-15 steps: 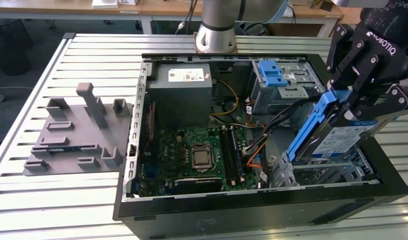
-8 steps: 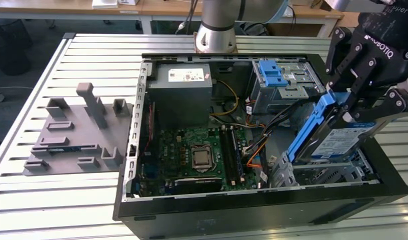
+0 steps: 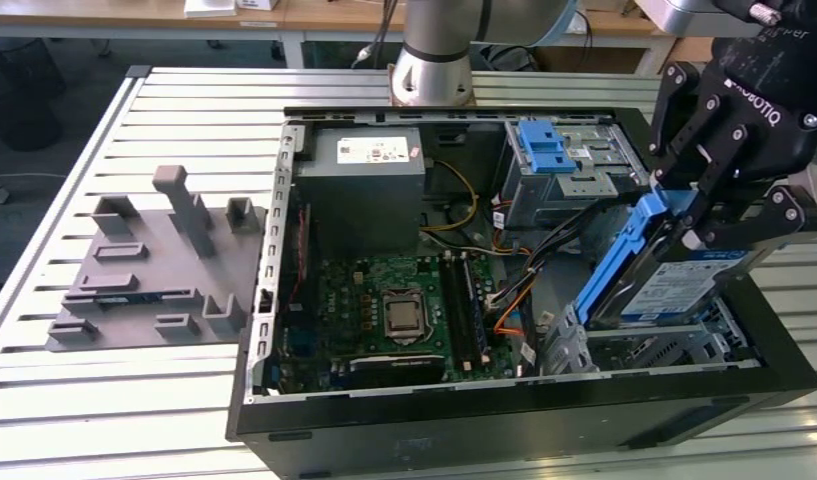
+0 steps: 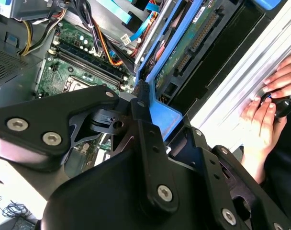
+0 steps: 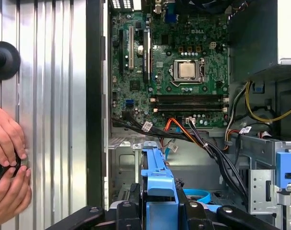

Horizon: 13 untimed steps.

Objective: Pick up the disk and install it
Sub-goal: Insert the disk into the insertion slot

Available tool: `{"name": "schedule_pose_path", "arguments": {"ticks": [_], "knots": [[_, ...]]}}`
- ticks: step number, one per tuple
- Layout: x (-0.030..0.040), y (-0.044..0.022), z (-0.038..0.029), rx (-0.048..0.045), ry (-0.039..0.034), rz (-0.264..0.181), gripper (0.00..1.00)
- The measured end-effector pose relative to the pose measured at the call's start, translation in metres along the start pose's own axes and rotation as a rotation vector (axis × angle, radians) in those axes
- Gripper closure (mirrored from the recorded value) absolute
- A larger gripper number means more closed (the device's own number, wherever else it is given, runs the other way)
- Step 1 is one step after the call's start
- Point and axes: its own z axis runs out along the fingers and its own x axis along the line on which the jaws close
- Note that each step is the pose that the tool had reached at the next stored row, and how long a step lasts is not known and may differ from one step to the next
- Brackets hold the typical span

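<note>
Evidently the disk (image 3: 678,288) is carried off the table and held over the open computer case (image 3: 515,425), at the exterior view's right. It is clamped by the gripper (image 3: 712,218), whose fingers are closed on the upper end of the drive, across its blue side rails. The grip appears to be taken there so that the lower end is left free to enter a slot.

The disk is held steeply tilted, label side outward, with its lower edge just above the metal drive cage (image 3: 655,350) in the case's near corner. This angle is judged to suit the cage's opening and to keep the drive away from the cables (image 3: 515,290) beside it. Whether the lower edge touches the cage cannot be told.

In the second wrist view the green circuit-board underside of the disk (image 4: 184,48) is seen beyond the gripper (image 4: 150,108), with the motherboard (image 4: 73,72) below.

A person's hands (image 5: 6,167) are kept on the slatted table (image 5: 45,96) outside the case wall, around a small black object, probably so that the arm's working space is left free.
</note>
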Motion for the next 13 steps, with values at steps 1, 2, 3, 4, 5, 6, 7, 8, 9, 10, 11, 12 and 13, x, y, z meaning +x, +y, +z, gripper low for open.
{"name": "schedule_pose_path", "arguments": {"ticks": [1, 2, 3, 4, 5, 6, 7, 8, 9, 10, 11, 12, 13], "knots": [[0.0000, -0.0001, 0.0006, -0.0002, 0.0000, 0.000, 0.64], [0.0000, -0.0002, 0.0012, -0.0003, 0.0000, 0.000, 0.64], [0.0000, -0.0002, 0.0018, -0.0005, -0.0001, 0.000, 0.64], [0.0001, -0.0003, 0.0023, -0.0007, 0.0000, 0.000, 0.64], [0.0001, -0.0003, 0.0029, -0.0009, 0.0000, 0.000, 0.64], [0.0001, -0.0004, 0.0036, -0.0010, 0.0000, 0.000, 0.64], [0.0001, -0.0005, 0.0042, -0.0012, -0.0001, 0.000, 0.64], [0.0001, -0.0006, 0.0049, -0.0014, 0.0000, 0.000, 0.64], [0.0002, -0.0007, 0.0056, -0.0017, 0.0000, 0.001, 0.64], [0.0002, -0.0008, 0.0064, -0.0019, 0.0000, 0.001, 0.64], [0.0002, -0.0009, 0.0072, -0.0020, -0.0001, 0.001, 0.64], [0.0002, -0.0010, 0.0079, -0.0022, 0.0000, 0.001, 0.64], [0.0002, -0.0011, 0.0086, -0.0023, 0.0000, 0.001, 0.64]]}}
